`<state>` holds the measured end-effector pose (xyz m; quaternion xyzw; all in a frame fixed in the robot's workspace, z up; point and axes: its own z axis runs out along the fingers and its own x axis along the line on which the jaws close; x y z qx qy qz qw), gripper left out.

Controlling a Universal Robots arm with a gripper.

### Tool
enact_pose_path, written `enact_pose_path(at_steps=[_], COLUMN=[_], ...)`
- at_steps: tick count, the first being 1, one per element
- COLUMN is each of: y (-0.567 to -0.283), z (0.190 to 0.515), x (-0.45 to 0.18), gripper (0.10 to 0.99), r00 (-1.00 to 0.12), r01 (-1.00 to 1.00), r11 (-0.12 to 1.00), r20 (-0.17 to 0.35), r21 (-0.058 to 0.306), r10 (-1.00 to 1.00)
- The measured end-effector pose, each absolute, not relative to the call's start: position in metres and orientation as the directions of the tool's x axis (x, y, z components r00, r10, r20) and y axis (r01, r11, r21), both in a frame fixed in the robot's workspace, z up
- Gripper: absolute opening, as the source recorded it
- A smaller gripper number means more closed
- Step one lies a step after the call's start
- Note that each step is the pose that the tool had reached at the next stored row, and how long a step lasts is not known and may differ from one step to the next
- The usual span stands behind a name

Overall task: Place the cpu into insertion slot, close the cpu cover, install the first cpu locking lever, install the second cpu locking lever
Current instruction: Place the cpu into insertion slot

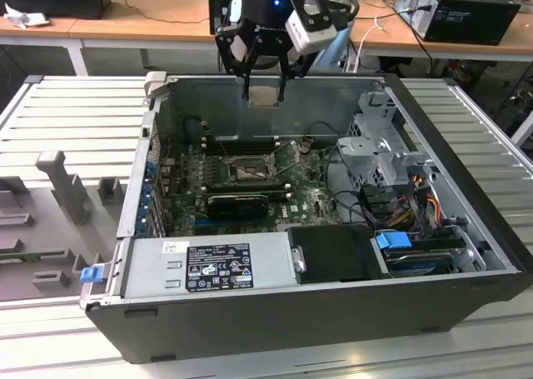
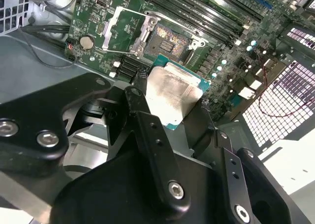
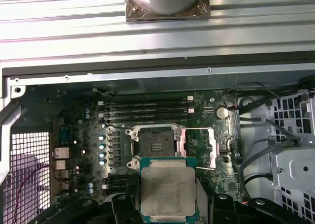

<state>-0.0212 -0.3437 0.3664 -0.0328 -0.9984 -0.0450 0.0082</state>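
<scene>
Claw (image 1: 265,97) is clamped on the chip (image 1: 265,92) by two opposite edges, upper middle of the exterior view, above the open computer case (image 1: 333,321) with open room all round. In both wrist views the chip hangs apart from the socket (image 3: 156,144). The cover (image 3: 199,147) is flipped open beside it. The second wrist view shows fingers (image 2: 147,130) on the chip's sides. The power supply (image 1: 158,266) label (image 1: 218,266) is too small to read. Desk (image 1: 166,12) is behind.
</scene>
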Motion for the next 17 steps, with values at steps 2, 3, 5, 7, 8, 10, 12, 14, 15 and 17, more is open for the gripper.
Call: enact_pose_path(at_steps=[2,3,5,7,8,10,12,14,15,17], y=[-0.3437,-0.3437,-0.3437,-0.3437,-0.3437,-0.3437,-0.3437,-0.3437,-0.3437,-0.3437], z=[0.3664,0.3664,0.3663,0.3663,0.3663,0.3663,0.3662,0.366,0.3657,0.3654], x=[-0.0212,-0.0212,-0.0212,-0.0212,-0.0213,-0.0213,-0.0213,-0.0213,-0.0212,-0.0213], gripper=[0.541,0.541,0.541,0.541,0.541,0.541,0.541,0.541,0.541,0.541], r00=[-0.997,-0.997,-0.995,-0.992,-0.991,-0.987,-0.983,-0.976,-0.971,-0.967], r01=[0.073,0.08,0.1,0.124,0.136,0.158,0.184,0.219,0.239,0.255], r11=[0.993,0.993,0.991,0.988,0.987,0.983,0.979,0.972,0.967,0.963], r20=[0.019,0.019,0.019,0.019,0.019,0.019,0.019,0.019,0.019,0.019], r21=[0.089,0.089,0.089,0.089,0.089,0.089,0.089,0.089,0.089,0.088], r10=[0.072,0.078,0.099,0.123,0.135,0.157,0.183,0.218,0.239,0.254])
